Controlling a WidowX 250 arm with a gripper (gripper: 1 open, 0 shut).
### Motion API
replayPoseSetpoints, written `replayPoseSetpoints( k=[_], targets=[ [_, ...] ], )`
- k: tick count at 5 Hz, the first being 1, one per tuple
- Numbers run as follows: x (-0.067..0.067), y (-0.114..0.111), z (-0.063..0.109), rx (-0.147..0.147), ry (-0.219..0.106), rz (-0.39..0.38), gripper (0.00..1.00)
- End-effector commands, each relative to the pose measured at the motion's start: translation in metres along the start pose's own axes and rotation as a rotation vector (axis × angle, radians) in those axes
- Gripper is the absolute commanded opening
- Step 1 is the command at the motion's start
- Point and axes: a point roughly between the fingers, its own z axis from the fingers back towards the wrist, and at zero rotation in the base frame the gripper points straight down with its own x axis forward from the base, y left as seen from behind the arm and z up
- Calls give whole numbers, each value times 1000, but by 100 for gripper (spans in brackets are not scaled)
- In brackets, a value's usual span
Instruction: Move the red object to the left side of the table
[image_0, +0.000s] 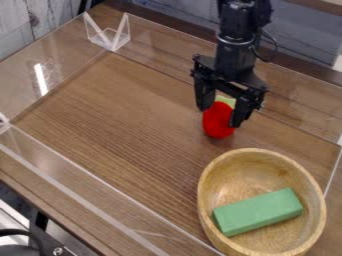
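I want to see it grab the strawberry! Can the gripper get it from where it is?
Probably yes. The gripper is open and points down right over the strawberry, a finger on either side. Nothing lies between them, and the bowl with the green block sits apart, nearer the camera.

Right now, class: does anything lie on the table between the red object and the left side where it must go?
Nothing visible does. Left of the red object the table shows bare wood as far as its clear acrylic wall; the wooden bowl sits nearer the camera instead.
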Motion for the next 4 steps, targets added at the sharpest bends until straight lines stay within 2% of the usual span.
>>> replayPoseSetpoints(
  k=[1,3,4],
  targets=[
    [17,-2,14,1,-54,0,100],
    [11,8,-1,-6,-51,46,100],
    [0,7,2,-13,-64,45,100]
  ],
)
